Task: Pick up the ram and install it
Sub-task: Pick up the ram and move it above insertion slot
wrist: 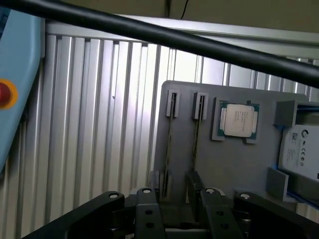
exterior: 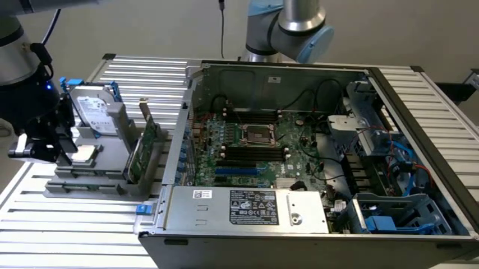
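Two ram sticks stand edge-on in slots of the grey fixture [wrist: 234,169]: one ram [wrist: 168,144] and a second ram [wrist: 196,142] beside it. My gripper [wrist: 174,188] hovers low over the near end of these sticks. It is open, with one dark finger [wrist: 153,185] outside the first stick and the other finger [wrist: 195,183] by the second. In the exterior view the gripper [exterior: 61,150] hangs over the fixture [exterior: 90,188] at the exterior view's left, away from the open computer case [exterior: 247,210].
The fixture also holds a CPU [wrist: 238,122], a hard drive [exterior: 97,112] and a taller green expansion card [exterior: 142,147]. Black memory slots [exterior: 254,151] lie on the motherboard inside the case. A light blue box with a red button [wrist: 4,93] and a black cable [wrist: 174,37] are near the wrist.
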{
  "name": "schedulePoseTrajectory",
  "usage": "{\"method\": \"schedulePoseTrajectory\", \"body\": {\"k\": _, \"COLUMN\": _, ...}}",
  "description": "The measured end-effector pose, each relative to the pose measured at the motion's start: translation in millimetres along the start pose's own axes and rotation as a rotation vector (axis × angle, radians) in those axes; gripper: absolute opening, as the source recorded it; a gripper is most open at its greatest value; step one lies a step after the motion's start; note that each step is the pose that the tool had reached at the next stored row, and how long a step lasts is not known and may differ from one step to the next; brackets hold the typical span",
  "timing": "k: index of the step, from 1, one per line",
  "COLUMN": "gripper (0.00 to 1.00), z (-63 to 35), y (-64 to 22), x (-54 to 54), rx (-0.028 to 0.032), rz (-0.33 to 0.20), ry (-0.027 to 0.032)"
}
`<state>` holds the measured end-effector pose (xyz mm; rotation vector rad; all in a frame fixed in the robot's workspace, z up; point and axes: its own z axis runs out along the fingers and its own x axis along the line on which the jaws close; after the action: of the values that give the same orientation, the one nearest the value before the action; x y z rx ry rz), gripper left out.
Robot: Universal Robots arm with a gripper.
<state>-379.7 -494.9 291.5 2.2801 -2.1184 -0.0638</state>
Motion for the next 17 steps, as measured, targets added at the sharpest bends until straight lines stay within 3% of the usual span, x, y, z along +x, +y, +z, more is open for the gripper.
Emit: {"method": "schedulePoseTrajectory", "body": {"k": 17, "gripper": 0.36, "z": 31.0, "y": 1.4, "x": 0.1, "rx": 0.0, "rz": 0.0, "ry": 0.0}}
